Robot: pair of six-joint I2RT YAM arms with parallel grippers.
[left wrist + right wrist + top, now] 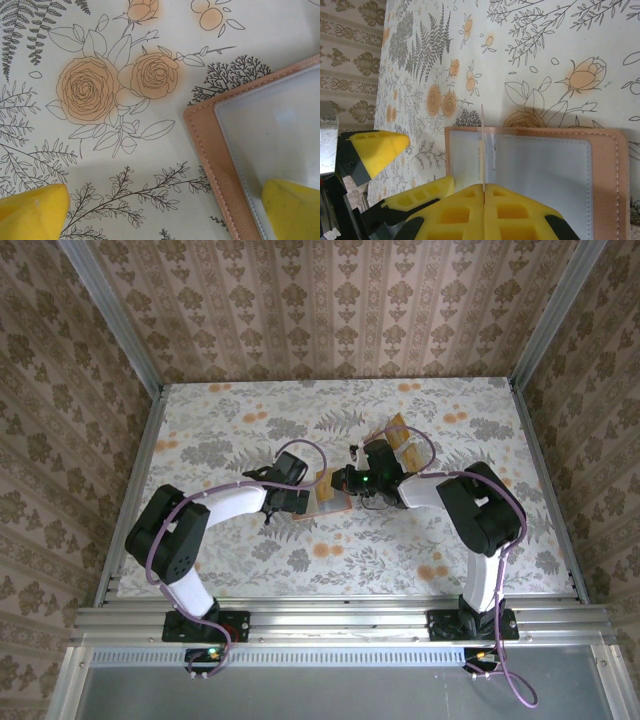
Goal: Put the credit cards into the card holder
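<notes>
A pale floral-printed surface (pixel 450 540), walled in by brown damask wallpaper, carries the small salmon-pink folding card holder (pixel 545 165). It lies open and flat, greyish inner face up, midway between the two arms. It looks soft and light, likely to slide or fold if nudged, so it wants pinning near its stitched edge. Spare tan cards (pixel 398 432) sit well apart beyond the holder. One thin tan credit card (pixel 482 145) stands edge-on over the holder's inner face. Stiff, slick and slim, it is best pinched across its flat faces near one end, leaving the leading edge free for the pocket.

The left arm reaches in low from the holder's left. Its left claw (pixel 160 220) gapes wide, one yellow finger (pixel 292 207) over the holder's inner face, the other off it. The right arm bends in from the opposite side, and the right claw (pixel 484 195) is clamped on the card.
</notes>
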